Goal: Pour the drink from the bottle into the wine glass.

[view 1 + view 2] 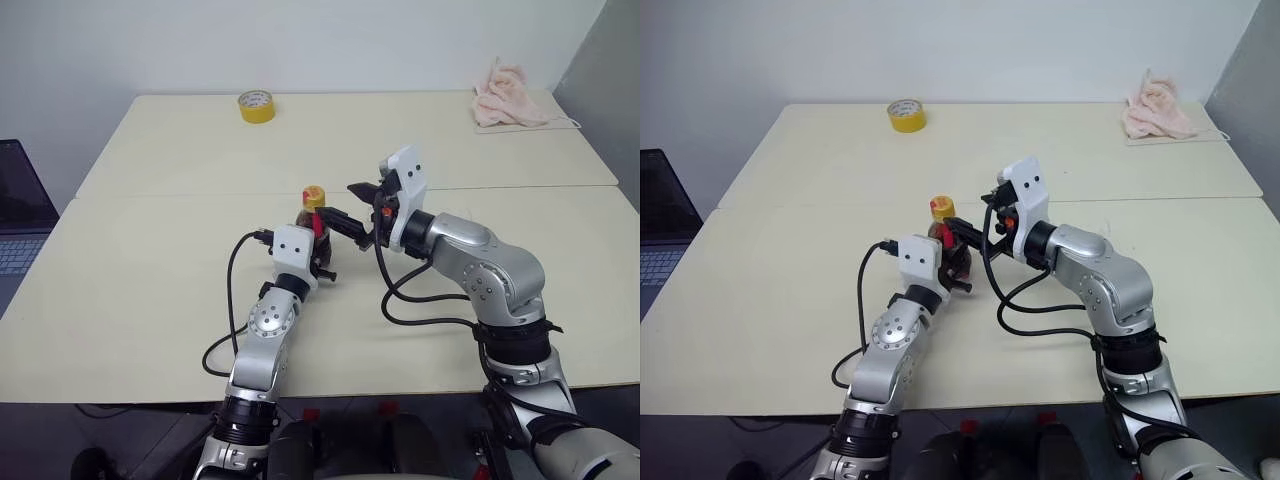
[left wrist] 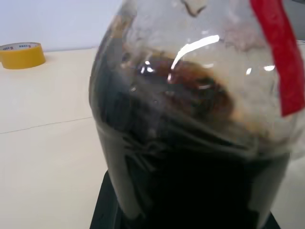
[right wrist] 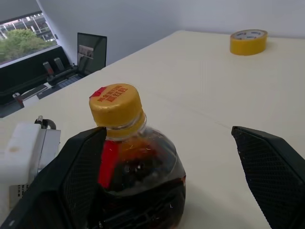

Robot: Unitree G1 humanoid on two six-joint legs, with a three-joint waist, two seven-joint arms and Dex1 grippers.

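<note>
Left hand (image 1: 318, 262) was clamped shut on the bottle (image 1: 313, 215), and its white wrist block hid most of the bottle's body from the head views, leaving mainly the yellow cap (image 3: 116, 106) and the red label (image 3: 107, 163) showing. From the left wrist, the dark drink (image 2: 190, 157) crowded the lens, so the fingers themselves could not be made out there. Right hand (image 1: 353, 206) stood wide open and held nothing, one finger (image 3: 81, 181) close beside the bottle's neck and the other finger (image 3: 274, 167) well apart. Near the middle of the table (image 1: 150, 290), the bottle stood upright, cap uppermost, its long axis vertical. Bare tabletop lay on every side; a tape roll (image 1: 256, 106) and a pink cloth (image 1: 508, 97) sat far off by the back edge, and a laptop (image 1: 18, 215) was cut off at the left.
</note>
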